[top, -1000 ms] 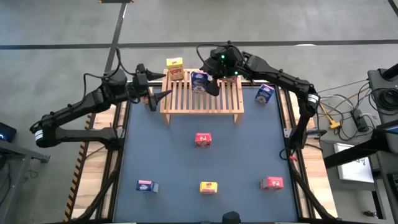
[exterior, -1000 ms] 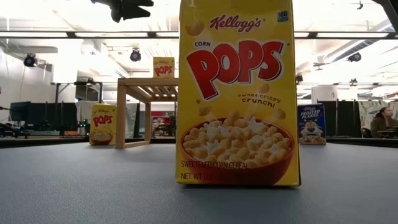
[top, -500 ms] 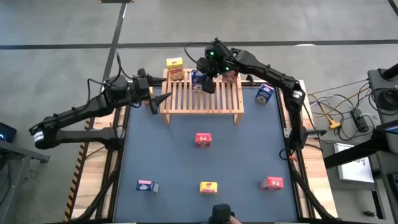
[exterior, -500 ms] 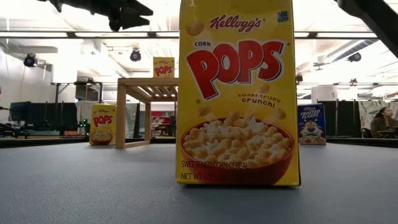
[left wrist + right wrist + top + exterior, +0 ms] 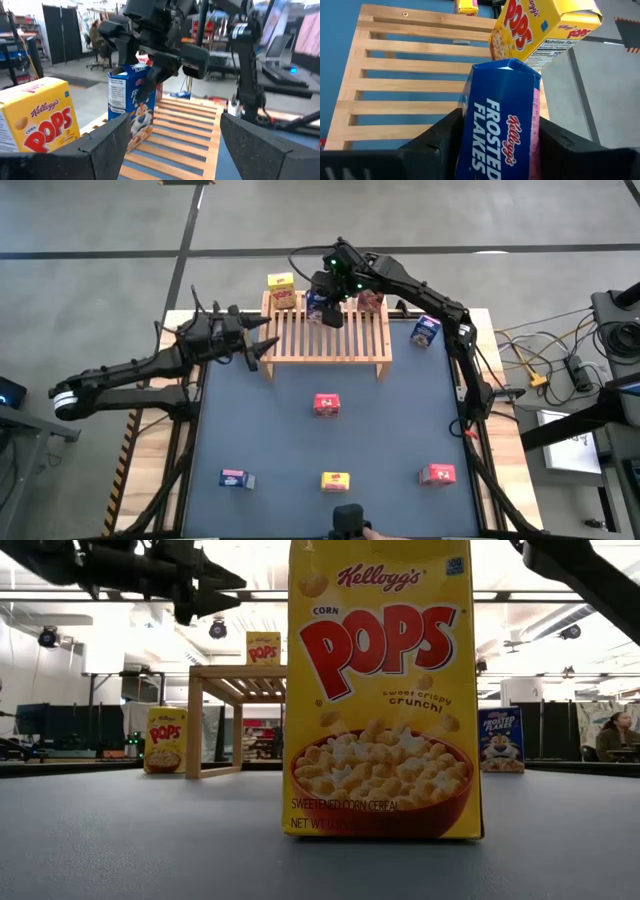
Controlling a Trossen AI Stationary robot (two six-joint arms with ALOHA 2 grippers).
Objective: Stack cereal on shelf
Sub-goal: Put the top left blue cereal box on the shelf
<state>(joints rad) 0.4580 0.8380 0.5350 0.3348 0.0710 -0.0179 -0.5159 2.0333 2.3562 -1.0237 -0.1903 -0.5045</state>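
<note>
The shelf (image 5: 325, 332) stands at the table's far middle. On its slats are a yellow cereal box (image 5: 281, 288) at the far left corner, a red one (image 5: 372, 300), and a blue Frosted Flakes box (image 5: 500, 115) between them. My right gripper (image 5: 324, 307) is shut on that blue box from above. My left gripper (image 5: 255, 346) hangs open just off the shelf's left end, pointing level at it with nothing between its fingers (image 5: 172, 150). Other cereal boxes stand on the blue table. My right gripper pinches the blue box's upper part (image 5: 131, 79) between its two fingers, one on each broad face (image 5: 470, 125). The fingers slant down from the table's far right side. The box stands upright with its bottom (image 5: 136, 142) on the shelf's slats.
On the table stand a blue box (image 5: 425, 330) right of the shelf, a red one (image 5: 327, 405) in the middle, and blue (image 5: 236, 478), yellow (image 5: 336, 480) and red (image 5: 438, 474) ones near the front edge. Another yellow box (image 5: 165, 740) stands left of the shelf.
My left gripper has sunk beside the shelf's left end and levelled out. My right gripper has shifted a little toward the table's left, over the blue box on the shelf. The boxes have stayed in place.
</note>
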